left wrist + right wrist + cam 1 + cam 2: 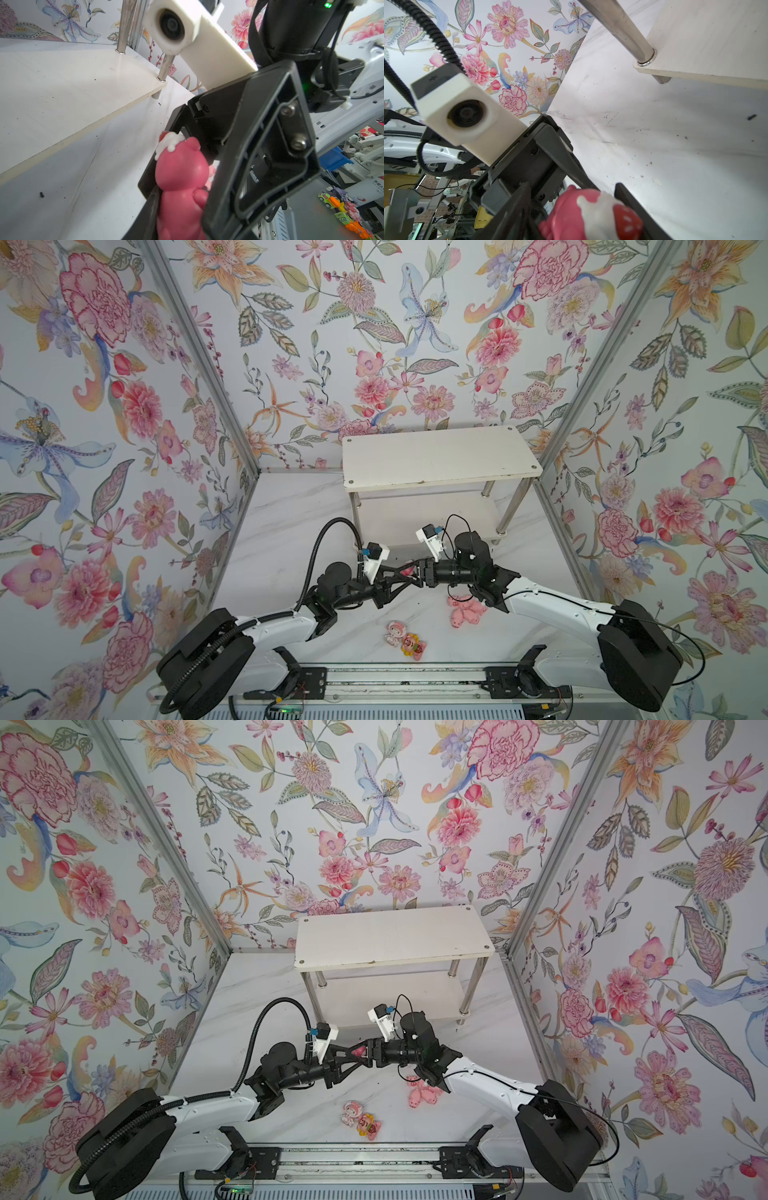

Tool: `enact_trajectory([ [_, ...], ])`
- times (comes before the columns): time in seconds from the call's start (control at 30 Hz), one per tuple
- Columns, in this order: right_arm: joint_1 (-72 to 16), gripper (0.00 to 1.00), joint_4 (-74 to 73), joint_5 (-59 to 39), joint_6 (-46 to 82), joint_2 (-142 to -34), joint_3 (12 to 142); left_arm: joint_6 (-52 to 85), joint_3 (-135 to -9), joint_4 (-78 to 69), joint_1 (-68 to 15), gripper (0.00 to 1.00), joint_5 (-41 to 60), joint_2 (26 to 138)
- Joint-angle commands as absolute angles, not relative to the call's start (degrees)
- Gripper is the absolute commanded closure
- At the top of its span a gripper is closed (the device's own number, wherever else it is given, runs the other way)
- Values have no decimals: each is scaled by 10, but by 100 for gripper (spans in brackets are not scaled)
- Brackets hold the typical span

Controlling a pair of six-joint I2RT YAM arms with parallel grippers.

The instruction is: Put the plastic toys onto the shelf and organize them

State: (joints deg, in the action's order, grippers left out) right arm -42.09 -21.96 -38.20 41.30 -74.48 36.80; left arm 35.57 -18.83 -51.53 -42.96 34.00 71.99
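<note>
The dark pink bear (409,570) (180,187), with white cream and a red strawberry on its head, hangs above the table in front of the shelf (440,456). My left gripper (405,572) is shut on its body. My right gripper (419,568) (577,204) faces the left gripper tip to tip. Its jaws stand open around the bear's head (571,214), with a gap on one side. Several pale pink pigs (467,610) lie heaped under the right arm. A white-pink toy (392,632) and a yellow sunflower-faced toy (412,646) lie near the front edge.
The shelf's top board is bare and its lower board (469,514) sits just behind the grippers on chrome legs (513,506). Flowered walls close in the left, right and back. A metal rail (395,680) runs along the front.
</note>
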Motion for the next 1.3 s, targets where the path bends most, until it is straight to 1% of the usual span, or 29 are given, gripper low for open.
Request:
enact_trajectory([
  [0.0, -439, 41, -275, -416, 432, -744, 367, 388, -184, -592, -418, 93, 374, 719],
  [0.1, -442, 46, -285, -417, 437, -739, 365, 400, -185, -617, -416, 93, 390, 731],
  [0.23, -444, 47, -291, -416, 440, -730, 363, 421, -185, -663, -416, 93, 409, 751],
  [0.37, -445, 40, -292, -412, 444, -716, 360, 442, -186, -703, -414, 93, 425, 770],
  [0.57, -444, 39, -288, -410, 447, -699, 352, 465, -189, -744, -403, 95, 445, 792],
  [0.73, -434, 34, -286, -406, 458, -673, 330, 475, -188, -760, -393, 95, 453, 795],
  [0.93, -410, 32, -297, -417, 477, -642, 309, 482, -190, -770, -390, 96, 462, 799],
  [1.0, -407, 34, -299, -421, 479, -640, 312, 487, -192, -775, -390, 97, 464, 803],
  [1.2, -406, 45, -327, -430, 494, -661, 318, 494, -198, -783, -389, 97, 473, 812],
  [1.27, -405, 52, -334, -432, 496, -672, 321, 496, -199, -785, -389, 97, 475, 815],
])
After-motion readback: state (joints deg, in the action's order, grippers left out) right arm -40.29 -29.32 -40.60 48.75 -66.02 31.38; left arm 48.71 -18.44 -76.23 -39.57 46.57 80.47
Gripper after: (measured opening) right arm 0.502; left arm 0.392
